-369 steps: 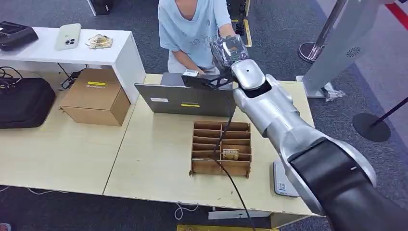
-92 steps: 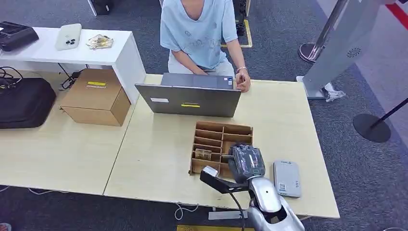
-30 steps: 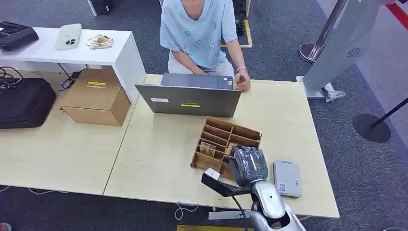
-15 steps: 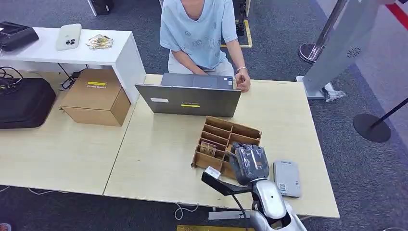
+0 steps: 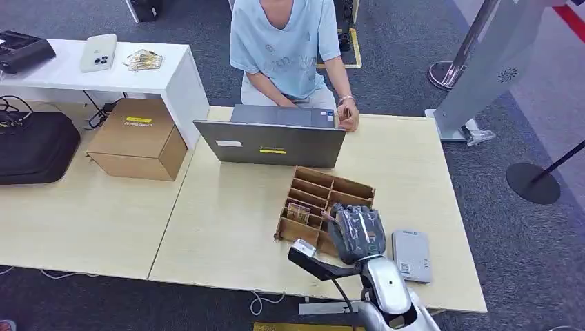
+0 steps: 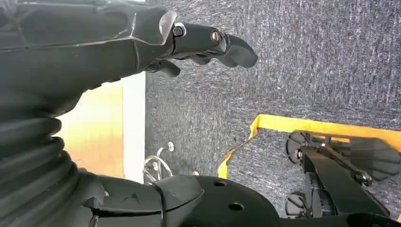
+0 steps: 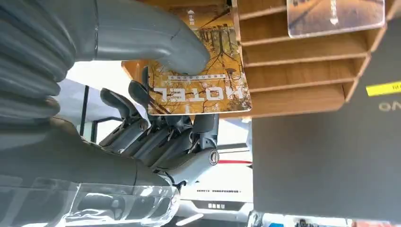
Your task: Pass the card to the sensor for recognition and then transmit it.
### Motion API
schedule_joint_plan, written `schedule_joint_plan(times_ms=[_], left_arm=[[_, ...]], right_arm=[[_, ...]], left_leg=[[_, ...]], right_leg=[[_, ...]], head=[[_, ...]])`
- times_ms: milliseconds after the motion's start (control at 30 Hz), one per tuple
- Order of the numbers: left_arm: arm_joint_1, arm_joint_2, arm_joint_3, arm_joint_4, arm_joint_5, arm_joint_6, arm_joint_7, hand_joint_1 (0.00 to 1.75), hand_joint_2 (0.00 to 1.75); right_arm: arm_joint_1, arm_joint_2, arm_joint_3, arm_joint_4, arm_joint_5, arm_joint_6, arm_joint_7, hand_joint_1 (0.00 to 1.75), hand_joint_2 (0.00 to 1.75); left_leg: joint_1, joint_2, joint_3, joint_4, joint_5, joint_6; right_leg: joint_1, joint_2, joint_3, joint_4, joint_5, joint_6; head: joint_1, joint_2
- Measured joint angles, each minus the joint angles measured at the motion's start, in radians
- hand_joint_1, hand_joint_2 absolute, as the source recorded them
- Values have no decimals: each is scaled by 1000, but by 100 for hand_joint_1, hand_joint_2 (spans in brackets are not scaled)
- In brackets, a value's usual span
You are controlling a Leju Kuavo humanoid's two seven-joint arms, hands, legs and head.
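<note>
Our right hand point(image 5: 356, 233) sits low over the near right part of the brown cardboard divided organiser box point(image 5: 324, 208), with the silver forearm coming up from the bottom edge of the head view. In the right wrist view, the thick grey thumb presses on the face of a yellow-orange plastic card with a tree picture point(image 7: 198, 85), and the dark fingers point(image 7: 161, 132) curl behind it, so this hand pinches the card. The card is at the mouth of a slot of the box, and we cannot tell if it is fully out.

The card bears the word "HOTEL", seen upside down. A second card point(image 7: 333, 16) lies in another slot. The grey laptop lid point(image 5: 272, 145) has a small yellow label, and its text is too small to read.

Our left hand point(image 6: 208, 45) hangs over dark carpet, its fingers held out nearly straight with nothing in them.

Compared with three seconds ago, the box is turned at an angle on the table. The grey flat card sensor point(image 5: 411, 256) lies just right of the hand, as before.
</note>
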Motion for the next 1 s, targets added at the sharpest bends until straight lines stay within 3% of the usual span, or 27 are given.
schedule_joint_plan(times_ms=[233, 500, 667, 1000], left_arm=[[0, -1, 0, 0, 6, 2, -6, 0, 175], [0, -1, 0, 0, 15, 3, -11, 0, 175], [0, -1, 0, 0, 14, 4, -12, 0, 175], [0, -2, 0, 0, 2, 11, -13, 0, 175]], right_arm=[[3, 0, 0, -52, 23, -68, -21, 175, 175], [-1, 1, 0, -106, 12, -221, -88, 175, 175], [-1, 1, 0, -122, -1, -260, -109, 175, 175], [-16, 1, 0, -148, 20, -419, -188, 175, 175]], left_leg=[[0, 0, 0, 0, 0, 0], [0, 0, 0, 0, 0, 0], [0, 0, 0, 0, 0, 0], [0, 0, 0, 0, 0, 0]], right_leg=[[0, 0, 0, 0, 0, 0], [0, 0, 0, 0, 0, 0], [0, 0, 0, 0, 0, 0], [0, 0, 0, 0, 0, 0]], head=[[0, 0], [0, 0], [0, 0], [0, 0]])
